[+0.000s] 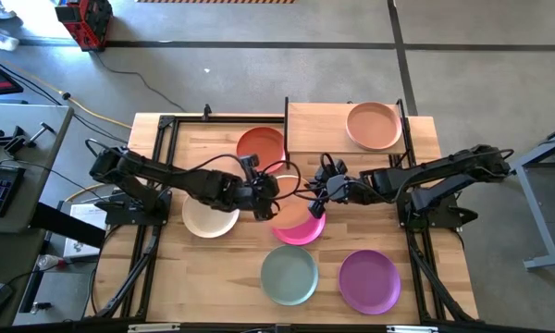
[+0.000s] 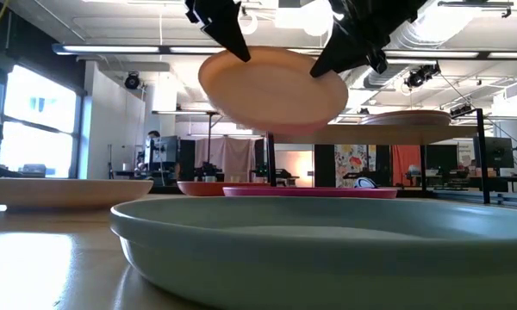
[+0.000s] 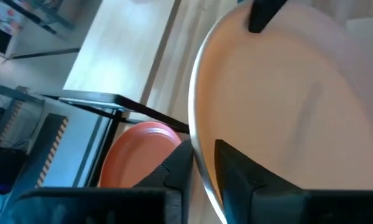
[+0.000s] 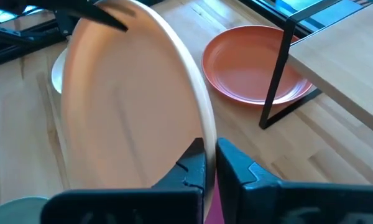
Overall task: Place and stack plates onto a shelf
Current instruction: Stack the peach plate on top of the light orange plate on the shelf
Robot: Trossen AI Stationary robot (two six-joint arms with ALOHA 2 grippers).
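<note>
**High view: a peach plate held between two arms at mid-surface**

High view shows the peach plate (image 1: pixel 294 199) lifted above the middle of the surface, over the magenta plate (image 1: pixel 299 228); the right gripper (image 1: pixel 320 190) has its fingers pinched shut on the plate's right rim; the left gripper (image 1: pixel 270 191) sits at the opposite rim, fingers slightly apart around the edge, so the grip looks to be easing. The shelf (image 1: pixel 347 129), carrying another peach plate (image 1: pixel 374 125), lies toward the far right corner, nearer the right arm; I judge that arm should carry it there.
</note>
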